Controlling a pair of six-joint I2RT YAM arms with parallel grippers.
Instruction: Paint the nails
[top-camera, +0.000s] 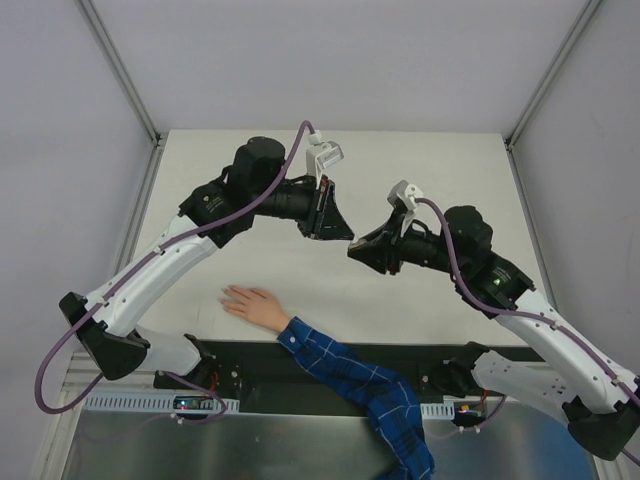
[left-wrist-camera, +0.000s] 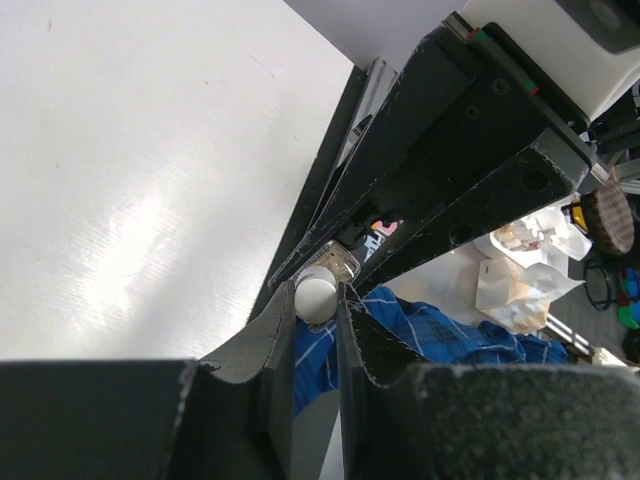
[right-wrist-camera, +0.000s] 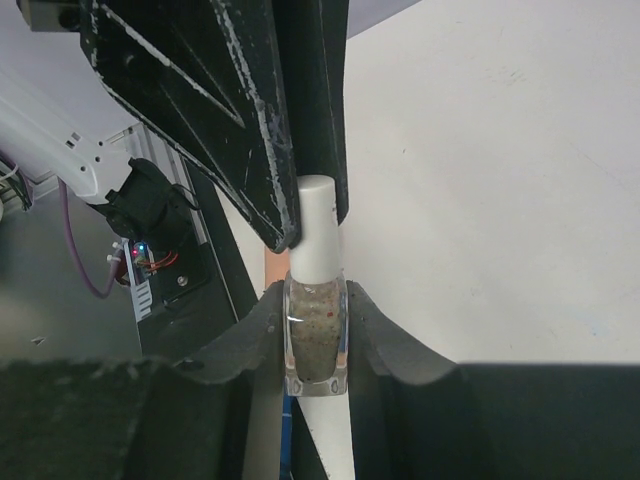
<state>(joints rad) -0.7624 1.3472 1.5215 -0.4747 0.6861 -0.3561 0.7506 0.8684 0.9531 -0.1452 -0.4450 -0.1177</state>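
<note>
The nails lie near left on the desk, well apart from the bottle. At centre, its white cap is clamped by the left gripper, its glass by the right gripper. Were the cap pulled askew, the bottle could be twisted loose and polish spilled.

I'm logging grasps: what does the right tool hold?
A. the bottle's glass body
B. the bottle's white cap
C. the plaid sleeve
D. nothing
A: in the right wrist view the right tool pinches the bottle by its speckled glass body, below the cap.
</note>
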